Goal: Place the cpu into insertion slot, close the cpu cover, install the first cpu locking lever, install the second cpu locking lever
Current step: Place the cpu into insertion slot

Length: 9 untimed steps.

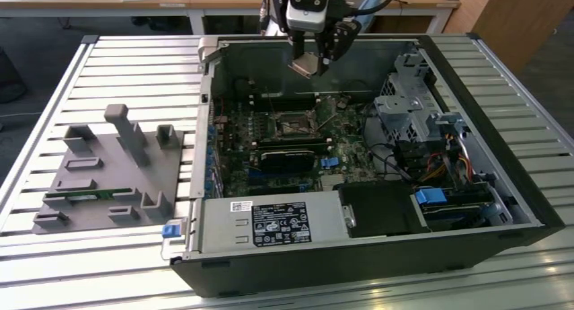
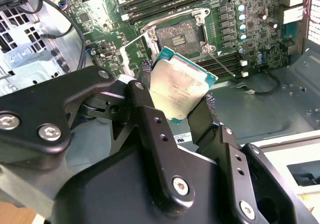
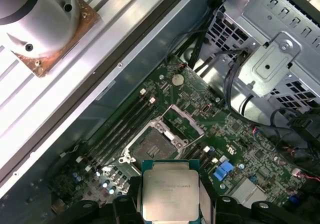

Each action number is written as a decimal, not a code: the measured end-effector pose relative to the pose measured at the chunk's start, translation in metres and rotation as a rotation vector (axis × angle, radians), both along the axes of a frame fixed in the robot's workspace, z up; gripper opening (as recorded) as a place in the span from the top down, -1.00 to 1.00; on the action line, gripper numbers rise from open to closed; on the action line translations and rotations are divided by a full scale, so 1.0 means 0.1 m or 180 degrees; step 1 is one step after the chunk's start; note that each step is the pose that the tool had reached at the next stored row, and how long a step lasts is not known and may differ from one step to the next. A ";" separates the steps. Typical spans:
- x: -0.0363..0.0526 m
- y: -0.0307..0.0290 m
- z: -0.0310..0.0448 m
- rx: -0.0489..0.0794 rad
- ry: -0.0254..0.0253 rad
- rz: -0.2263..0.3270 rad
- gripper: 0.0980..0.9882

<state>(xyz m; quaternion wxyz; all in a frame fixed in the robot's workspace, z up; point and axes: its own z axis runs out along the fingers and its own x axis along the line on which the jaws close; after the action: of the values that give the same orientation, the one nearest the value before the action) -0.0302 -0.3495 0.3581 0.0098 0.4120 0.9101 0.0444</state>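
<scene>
While hanging over the far end of the open black computer case (image 1: 377,269), clamped a small flat square chip with a pale silvery-beige metal top, the cpu (image 1: 305,66), by two opposite edges between the black fingers (image 2: 145,86) of the gripper (image 1: 310,62). Carried it tilted rather than level with the board, clear of everything beneath.

Found the small square black socket with a dark centre and thin metal rim, the insertion slot (image 1: 292,127), below the chip and toward the near side in the exterior view, well apart from it. Judged the move to turn on exactly that: down into the case, toward the near side, with the chip brought flat and its edges squared to the rim. Showed roughly in line in the first wrist view, chip (image 3: 170,194) at one side and socket (image 3: 152,147) just beyond it.

Saw the socket empty, contacts bare (image 2: 181,32). Saw the thin silvery metal square frame with a central window, the cpu cover (image 3: 195,125), standing swung up beside the socket, not shut over it.

Noted the green circuit board (image 3: 197,91) lying flat in the case floor, with cables and a metal drive cage toward the exterior view's right. Noted a grey moulded holder (image 1: 99,182) with upright posts on the slatted metal table (image 1: 134,68), at the exterior view's left, well apart from the gripper.
</scene>
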 end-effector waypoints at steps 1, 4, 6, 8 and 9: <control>0.000 0.000 -0.003 -0.0001 0.0000 -0.0036 0.00; 0.000 0.000 -0.007 -0.0005 0.0000 -0.0161 0.00; 0.000 0.000 -0.009 -0.0006 0.0000 -0.0245 0.00; 0.000 0.000 -0.012 -0.0006 0.0000 -0.0326 0.00; 0.000 0.000 -0.016 -0.0006 0.0000 -0.0360 0.00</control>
<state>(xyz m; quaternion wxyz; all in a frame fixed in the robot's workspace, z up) -0.0301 -0.3494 0.3564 0.0126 0.4627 0.8854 0.0429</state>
